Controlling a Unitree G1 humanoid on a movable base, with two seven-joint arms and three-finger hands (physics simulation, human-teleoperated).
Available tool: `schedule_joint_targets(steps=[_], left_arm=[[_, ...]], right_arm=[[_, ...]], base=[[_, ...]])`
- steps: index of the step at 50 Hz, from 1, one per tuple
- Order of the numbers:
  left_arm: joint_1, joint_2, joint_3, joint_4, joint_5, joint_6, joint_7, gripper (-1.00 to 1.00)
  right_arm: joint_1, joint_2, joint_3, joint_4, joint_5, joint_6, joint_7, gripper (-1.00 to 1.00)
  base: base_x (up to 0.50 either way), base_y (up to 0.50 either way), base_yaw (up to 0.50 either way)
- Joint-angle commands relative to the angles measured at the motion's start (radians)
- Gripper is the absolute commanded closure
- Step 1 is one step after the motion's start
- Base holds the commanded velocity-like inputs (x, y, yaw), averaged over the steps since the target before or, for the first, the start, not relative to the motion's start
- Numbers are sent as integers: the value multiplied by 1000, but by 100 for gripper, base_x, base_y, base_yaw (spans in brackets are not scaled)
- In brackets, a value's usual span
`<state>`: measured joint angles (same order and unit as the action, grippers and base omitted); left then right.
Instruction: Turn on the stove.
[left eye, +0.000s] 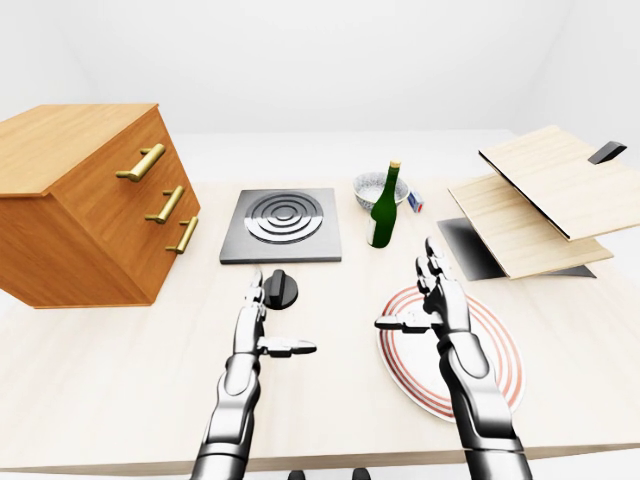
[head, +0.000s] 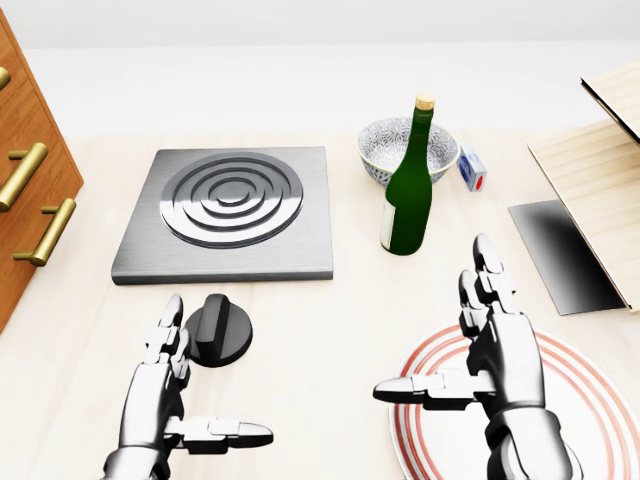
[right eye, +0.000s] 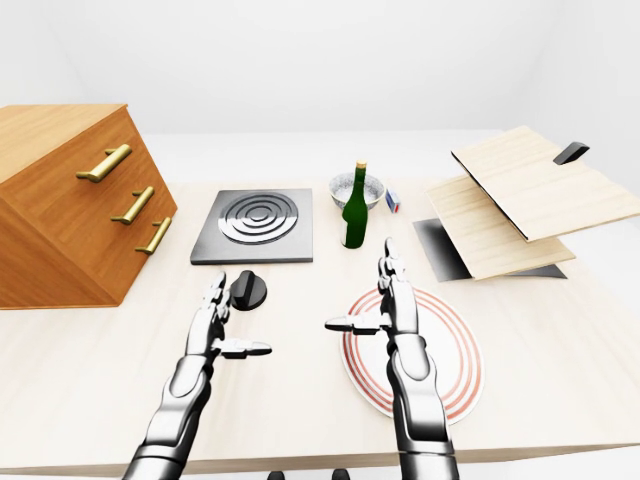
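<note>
**Stove knob right by the left hand, nothing grabbed**

Stove (head: 230, 215) is a flat grey square plate with raised concentric rings, sitting on the light wood table (left eye: 120, 380) a bit left of centre in the head view. Its black round knob (head: 220, 330) is a separate piece, lying on the table just below the plate's lower edge.

Left hand (head: 170, 400) is wide open, fingers pointing up the view and thumb stuck out to the right. The fingertips (head: 172, 312) sit right beside the knob's left edge, pretty much at it, but I honestly can't tell if they're touching. Not wrapped around anything.

Right hand (head: 495, 360) is open too, fingers straight up, thumb out to the left, hovering over the upper left part of a white plate (head: 600, 400) with red rings. It holds nothing.

Other stuff around: a green bottle (head: 408, 195) stands upright just right of the stove, with a patterned bowl (head: 385, 150) right behind it and a small blue and white box (head: 472, 170) near the bowl's right side. A wooden drawer cabinet (left eye: 80, 210) with brass handles sits on the left in the left-eye view, tilted. On the right there are light wooden boards (left eye: 540, 200) angled above a dark flat sheet (head: 562, 255).
</note>
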<state>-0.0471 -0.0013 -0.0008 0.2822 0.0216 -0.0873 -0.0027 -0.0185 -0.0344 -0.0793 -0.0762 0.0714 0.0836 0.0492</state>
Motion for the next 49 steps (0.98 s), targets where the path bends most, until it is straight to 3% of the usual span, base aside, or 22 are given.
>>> schedule_joint_targets(steps=[1,15,35,38,44,49], left_arm=[[-5,-7,-13,47,6,0,0,-100],[18,-27,-48,-13,0,0,-20,-100],[7,-56,-99,59,31,0,-21,-100],[-39,-53,-84,106,52,0,9,-100],[-220,5,28,230,-9,0,43,-100],[-280,22,37,287,-22,0,53,-100]], right_arm=[[-8,-4,-8,-4,9,4,-1,-100],[-9,-6,-12,-15,17,4,-1,-100],[-15,-12,-27,-37,36,4,-1,-100],[-13,-13,-31,-46,42,4,1,-100],[-9,-11,-30,-55,42,4,2,-100],[-13,-12,-29,-49,41,4,1,-100]], base=[[0,0,0],[0,0,0],[0,0,0],[0,0,0],[0,0,0],[0,0,0]])
